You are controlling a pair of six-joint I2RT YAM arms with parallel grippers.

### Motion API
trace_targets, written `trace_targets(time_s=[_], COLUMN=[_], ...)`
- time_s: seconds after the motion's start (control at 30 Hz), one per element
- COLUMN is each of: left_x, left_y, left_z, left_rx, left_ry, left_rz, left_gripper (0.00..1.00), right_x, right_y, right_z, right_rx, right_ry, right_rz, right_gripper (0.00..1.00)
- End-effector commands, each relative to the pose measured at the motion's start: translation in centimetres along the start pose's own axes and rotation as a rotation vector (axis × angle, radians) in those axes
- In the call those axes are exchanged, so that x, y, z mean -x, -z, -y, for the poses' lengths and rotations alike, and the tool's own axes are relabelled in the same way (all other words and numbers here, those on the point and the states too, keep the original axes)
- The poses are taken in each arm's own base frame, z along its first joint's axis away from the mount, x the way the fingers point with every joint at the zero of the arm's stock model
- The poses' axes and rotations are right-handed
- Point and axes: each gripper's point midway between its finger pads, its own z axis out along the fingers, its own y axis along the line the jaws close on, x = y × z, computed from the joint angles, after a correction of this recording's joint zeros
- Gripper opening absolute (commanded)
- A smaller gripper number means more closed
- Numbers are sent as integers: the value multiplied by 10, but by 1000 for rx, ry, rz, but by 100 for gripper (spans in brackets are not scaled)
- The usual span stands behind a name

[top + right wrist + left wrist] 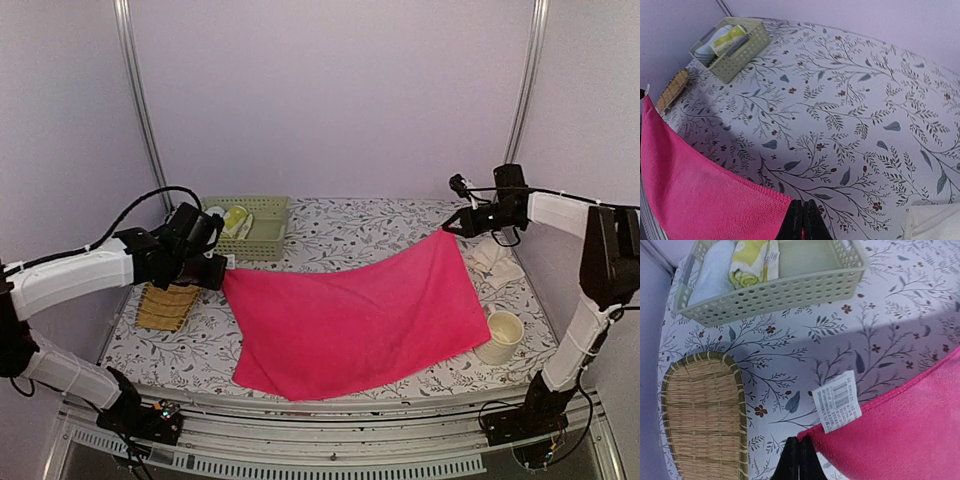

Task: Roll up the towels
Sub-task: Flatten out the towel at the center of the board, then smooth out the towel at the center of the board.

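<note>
Overhead, the plush pink towel (pixel 350 320) is sagging across the table's middle, its far corners lifted by the left gripper (pixel 222 268) and right gripper (pixel 452 228). The cream towel (pixel 497 265) is lying crumpled near the right edge. Left wrist: jaws are clamping the corner beneath the white tag (pixel 836 401), beside a woven straw mat (pixel 702 415). Right wrist: jaws are pinching the opposite corner, and the cream towel is showing only partly, cut off by the frame.

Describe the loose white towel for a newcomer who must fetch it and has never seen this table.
On the floral table, go to its right edge. Beyond the cream mug lies the cream-white towel: soft and crumpled, unlike the rigid mug or the bright pink towel.
</note>
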Motion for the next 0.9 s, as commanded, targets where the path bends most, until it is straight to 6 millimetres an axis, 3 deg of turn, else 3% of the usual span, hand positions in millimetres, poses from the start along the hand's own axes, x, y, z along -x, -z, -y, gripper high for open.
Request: trace_targets(time_s=[0.0,0.07,0.13,0.23,0.3,0.4,0.53,0.63,0.73,0.87], left_x=[11,7,6,15,20,15,-14,-39,-48,-29], left_y=[-59,-87,-99,-92,-81,-64,-37,-23,-23,-47], left_z=[-27,-38,-46,-47,-45,-36,-22,-21,-34,-43], left_rx=[84,131,177,182,149,76,-14,-41,18,57], left_ry=[81,75,73,83,108,141,164,158,130,131], left_rz=[-20,-92,-148,-133,-103,-118,-235,-317,-340,-306], left_gripper=[0,5,24,42,47,49,47,47,49,46], right_x=[5,8,19,32,33,19,-6,-25,-40,-51], right_y=[-58,-80,-86,-73,-60,-46,-24,-13,-13,-34], right_z=[74,93,102,92,77,51,17,2,2,5], right_rx=[-147,-136,-145,-141,-126,-73,-16,-12,-25,-5], right_ry=[-54,-87,-103,-79,-58,-48,13,50,66,51], right_rz=[-51,-89,-83,-45,-32,-64,-118,-158,-184,-211], right_gripper=[13,21,28,32,34,34,33,33,33,31])
